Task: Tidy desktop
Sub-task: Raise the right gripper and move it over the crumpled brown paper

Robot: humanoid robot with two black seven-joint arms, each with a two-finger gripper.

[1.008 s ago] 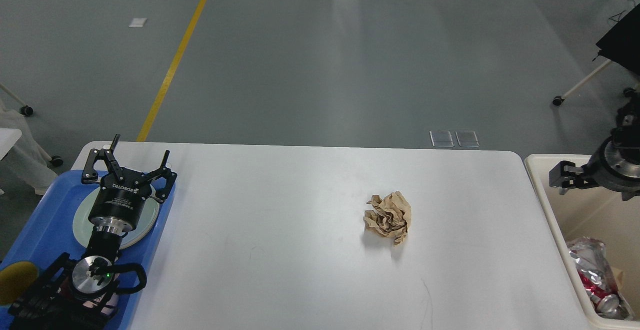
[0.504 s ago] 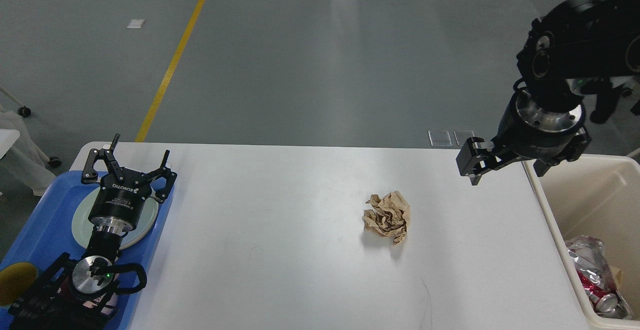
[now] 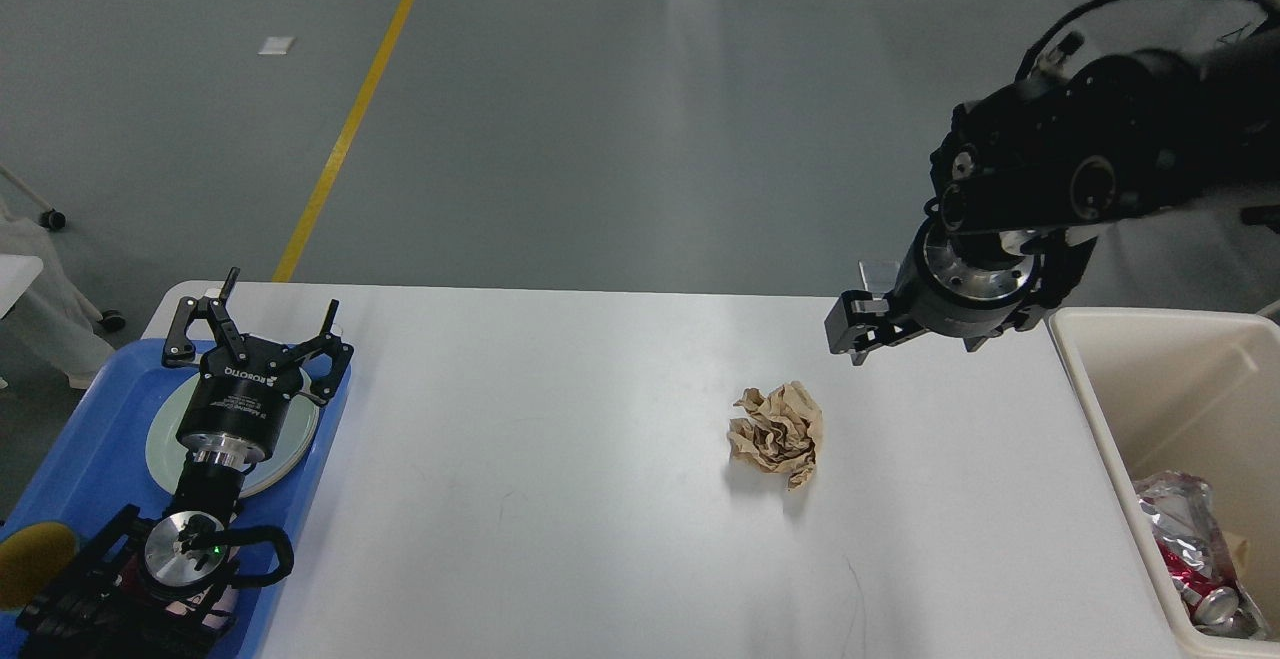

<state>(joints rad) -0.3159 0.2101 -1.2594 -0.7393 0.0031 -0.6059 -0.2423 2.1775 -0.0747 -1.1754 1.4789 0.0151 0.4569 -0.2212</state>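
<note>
The desktop (image 3: 560,499) runs lengthwise left-right; left claw (image 3: 262,322) spread, right claw (image 3: 862,331) unreadable.

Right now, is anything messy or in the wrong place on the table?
Yes. A crumpled ball of brown paper lies alone on the white table. It looks like trash, like the crushed cans in the cream bin beside the table.

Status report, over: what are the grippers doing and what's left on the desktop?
Left gripper open, over the plate in the blue tray. Right gripper above desktop, state unclear. Crumpled brown paper alone mid-table, path clear.
</note>
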